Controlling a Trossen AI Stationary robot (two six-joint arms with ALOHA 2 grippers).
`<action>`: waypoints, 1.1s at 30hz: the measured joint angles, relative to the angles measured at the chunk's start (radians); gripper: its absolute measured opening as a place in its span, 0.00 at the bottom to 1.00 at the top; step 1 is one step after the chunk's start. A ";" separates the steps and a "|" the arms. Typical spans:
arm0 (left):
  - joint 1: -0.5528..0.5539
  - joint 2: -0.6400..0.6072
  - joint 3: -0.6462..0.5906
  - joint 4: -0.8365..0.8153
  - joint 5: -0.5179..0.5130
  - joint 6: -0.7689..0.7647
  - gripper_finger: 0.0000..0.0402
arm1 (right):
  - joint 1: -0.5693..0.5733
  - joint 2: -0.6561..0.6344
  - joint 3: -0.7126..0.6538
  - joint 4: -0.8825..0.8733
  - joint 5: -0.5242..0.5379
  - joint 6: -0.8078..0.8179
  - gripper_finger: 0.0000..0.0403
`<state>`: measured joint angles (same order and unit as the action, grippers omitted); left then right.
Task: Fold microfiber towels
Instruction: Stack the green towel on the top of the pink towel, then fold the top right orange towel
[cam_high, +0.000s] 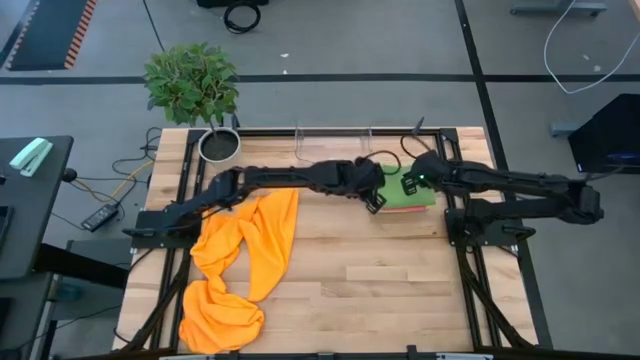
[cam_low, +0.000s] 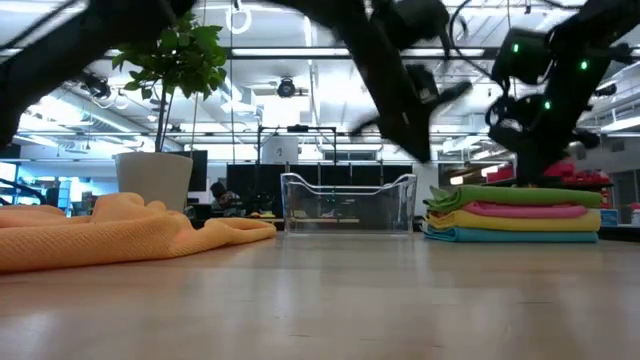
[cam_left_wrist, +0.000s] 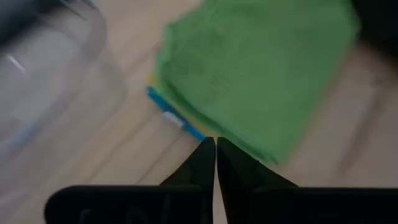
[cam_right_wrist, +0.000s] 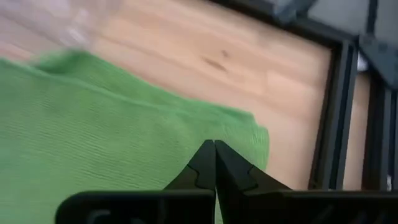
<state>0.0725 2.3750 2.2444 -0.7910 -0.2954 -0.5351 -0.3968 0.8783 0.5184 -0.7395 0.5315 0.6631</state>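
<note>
A folded stack, green towel on top, then pink, yellow and blue, lies beside the clear bin; an orange towel lies crumpled well apart.

Both grippers over green towel; orange towel sprawled at table's left.

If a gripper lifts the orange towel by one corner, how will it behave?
The orange towel lies in loose folds and bunches, so it would probably hang limp and drape. It looks thin and light. It spreads far across the table, so part may drag.
</note>
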 joint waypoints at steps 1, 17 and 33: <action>-0.012 -0.034 0.004 -0.054 -0.004 0.000 0.06 | 0.013 -0.015 0.020 -0.014 0.002 -0.003 0.01; -0.313 -0.290 -0.218 -0.735 -0.122 -0.177 0.42 | 0.619 -0.048 0.125 0.075 -0.077 0.300 0.01; -0.294 -0.869 -1.244 -0.245 0.040 -0.157 0.49 | 1.019 0.425 0.125 0.670 0.098 0.798 0.04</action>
<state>-0.2212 1.5063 1.0005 -1.0364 -0.2559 -0.6918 0.6224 1.3038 0.6434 -0.0699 0.6300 1.4613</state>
